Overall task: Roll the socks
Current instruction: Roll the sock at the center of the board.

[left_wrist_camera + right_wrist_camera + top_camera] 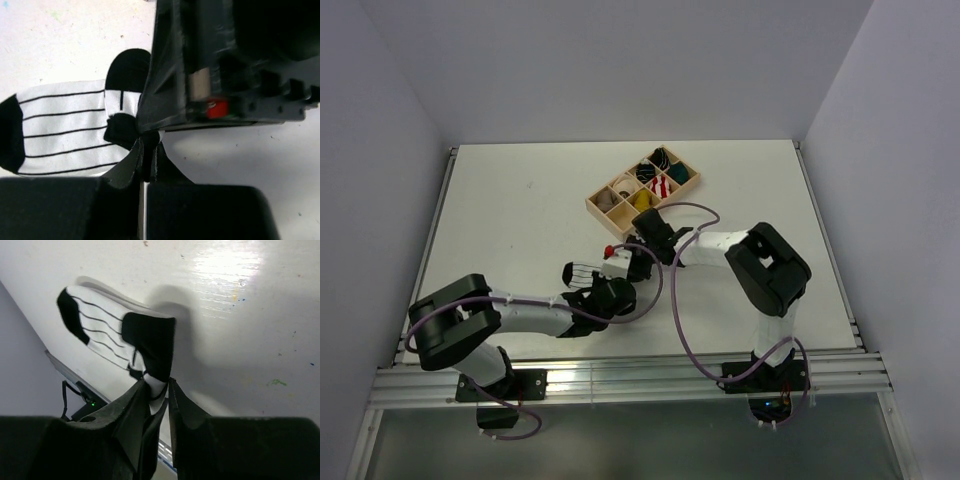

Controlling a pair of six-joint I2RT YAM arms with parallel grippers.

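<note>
The white sock with thin black stripes (578, 272) lies flat on the table between the two arms. Its black end is lifted and folded back over the striped part. My right gripper (159, 382) is opening on that folded end, with white and black cloth between its fingers. My left gripper (149, 147) is shut at the same end of the sock (65, 125), pinching its edge just under the right gripper's body. In the top view both grippers meet at the sock's right end, the left gripper (616, 282) below and the right gripper (628, 262) above. A mustard-yellow piece (642, 200) sits in a tray compartment.
A wooden compartment tray (595, 205) stands behind the grippers and holds several rolled bundles, among them a red-and-white one (660, 187) and a teal one (678, 174). The table's near edge and rail run below the sock (100, 320) in the right wrist view.
</note>
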